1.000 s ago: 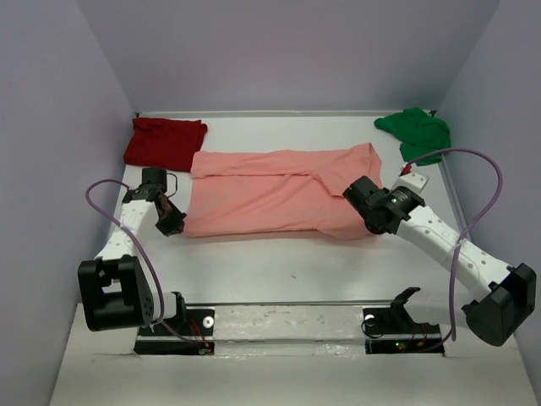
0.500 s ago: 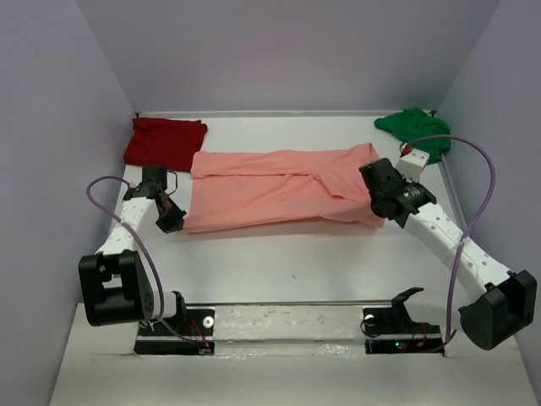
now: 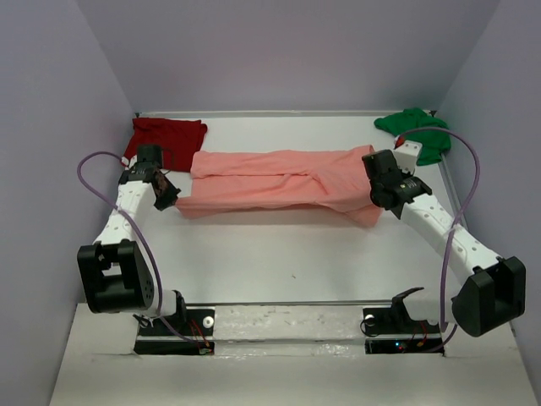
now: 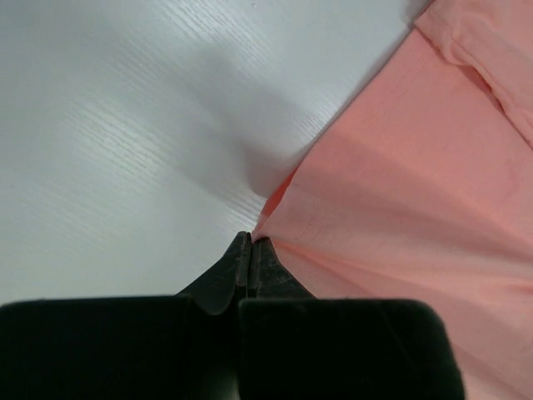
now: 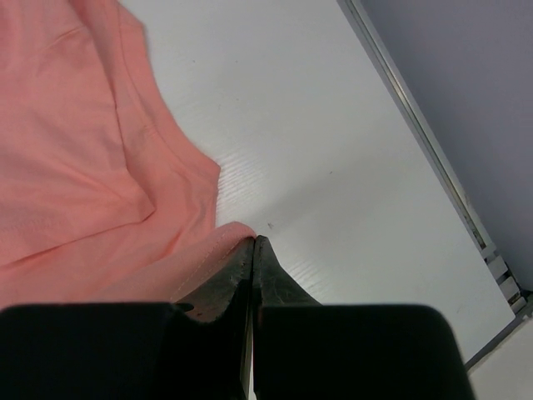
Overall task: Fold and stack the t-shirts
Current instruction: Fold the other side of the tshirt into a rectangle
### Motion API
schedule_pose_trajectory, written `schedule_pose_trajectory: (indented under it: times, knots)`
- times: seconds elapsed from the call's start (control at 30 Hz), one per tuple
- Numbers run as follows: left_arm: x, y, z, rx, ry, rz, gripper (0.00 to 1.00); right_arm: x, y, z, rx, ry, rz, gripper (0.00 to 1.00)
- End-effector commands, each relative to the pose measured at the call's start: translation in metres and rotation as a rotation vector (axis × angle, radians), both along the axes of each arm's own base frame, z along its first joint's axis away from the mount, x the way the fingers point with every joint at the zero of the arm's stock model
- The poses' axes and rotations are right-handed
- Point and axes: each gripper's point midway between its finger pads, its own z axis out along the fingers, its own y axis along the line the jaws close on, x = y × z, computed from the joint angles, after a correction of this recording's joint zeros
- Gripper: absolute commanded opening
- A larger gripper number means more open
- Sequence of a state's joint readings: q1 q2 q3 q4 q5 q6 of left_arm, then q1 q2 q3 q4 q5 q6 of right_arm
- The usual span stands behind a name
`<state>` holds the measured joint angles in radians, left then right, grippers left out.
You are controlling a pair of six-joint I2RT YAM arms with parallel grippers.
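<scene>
Both arms have drawn back toward the far side of the table [image 3: 279, 254] over the last second, taking the near edge of the salmon-pink t-shirt [image 3: 279, 182] with them, so the cloth now covers a narrower band than it did. The left gripper [image 3: 167, 196] sits at the shirt's near left corner, and in its wrist view the left gripper [image 4: 251, 246] has its jaws pressed together on a pinch of pink cloth, with the salmon-pink t-shirt [image 4: 416, 208] fanning out to the right of it. The right gripper [image 3: 377, 172] is at the shirt's right end; seen from the wrist, the right gripper [image 5: 252, 246] is likewise clamped tight on the hem, and the salmon-pink t-shirt [image 5: 67, 167] lies rumpled to its left. The shirt stretches across the middle of the table between the two grippers (its near right corner sags in a loose fold). The dark red t-shirt [image 3: 165, 139] lies folded in the far left corner, just behind the left gripper, and the bright green t-shirt [image 3: 418, 131] is bunched in the far right corner, close to the right wrist
</scene>
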<state>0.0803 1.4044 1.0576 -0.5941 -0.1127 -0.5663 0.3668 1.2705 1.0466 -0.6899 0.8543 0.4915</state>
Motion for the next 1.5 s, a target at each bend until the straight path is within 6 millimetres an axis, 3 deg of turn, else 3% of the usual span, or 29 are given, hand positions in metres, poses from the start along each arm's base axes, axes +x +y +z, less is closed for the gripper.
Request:
schedule_pose_trajectory:
  times: [0.0, 0.53, 0.83, 0.93, 1.17, 1.4, 1.47]
  knots:
    - [0.017, 0.019, 0.018, 0.086, -0.048, 0.022, 0.00, 0.015, -0.004, 0.023, -0.024, -0.062, -0.004, 0.00]
    - [0.047, -0.001, 0.027, 0.118, -0.075, -0.063, 0.00, 0.028, -0.003, 0.021, -0.066, -0.027, -0.002, 0.00]
    - [0.071, -0.027, 0.023, 0.127, -0.073, -0.137, 0.00, 0.065, 0.000, 0.008, -0.133, 0.035, -0.005, 0.00]
    - [0.079, -0.032, 0.023, 0.132, -0.072, -0.146, 0.00, 0.078, -0.002, 0.013, -0.148, 0.029, -0.012, 0.00]
    - [0.090, -0.035, 0.024, 0.161, -0.071, -0.152, 0.00, 0.103, -0.017, 0.022, -0.174, 0.026, -0.018, 0.00]
    - [0.094, -0.035, 0.023, 0.165, -0.061, -0.149, 0.00, 0.129, -0.016, 0.024, -0.172, 0.034, 0.058, 0.00]
    - [0.097, -0.035, 0.022, 0.169, -0.057, -0.148, 0.00, 0.137, -0.011, 0.016, -0.173, 0.058, 0.092, 0.00]
